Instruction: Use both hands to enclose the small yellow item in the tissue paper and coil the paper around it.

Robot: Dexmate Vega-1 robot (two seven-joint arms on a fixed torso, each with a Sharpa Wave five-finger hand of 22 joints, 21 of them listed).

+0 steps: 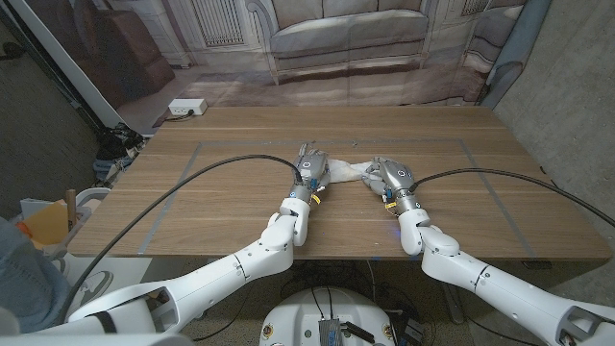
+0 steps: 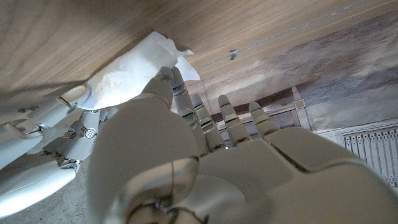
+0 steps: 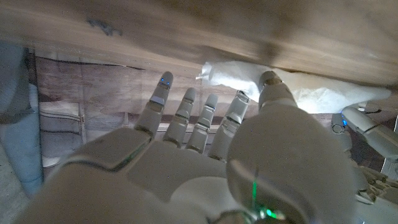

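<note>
The white tissue paper (image 1: pixel 350 171) lies crumpled into a short bundle at the middle of the table; what it wraps is hidden. My left hand (image 1: pixel 312 165) stands at the bundle's left end and my right hand (image 1: pixel 392 177) at its right end. In the left wrist view my left hand (image 2: pixel 205 168) reaches out with straight, spread fingers, its thumb tip against the tissue paper (image 2: pixel 127 71). The right hand (image 3: pixel 205 168) likewise keeps its fingers straight and apart, the thumb tip touching the tissue paper (image 3: pixel 311 87). Neither hand closes around the paper.
Grey tape lines (image 1: pixel 207 144) mark a rectangle on the wooden table (image 1: pixel 461 221). A white box (image 1: pixel 187 108) lies beyond the far left edge. A person's blue sleeve (image 1: pixel 21 274) shows at the near left, next to an orange-yellow item (image 1: pixel 48 223).
</note>
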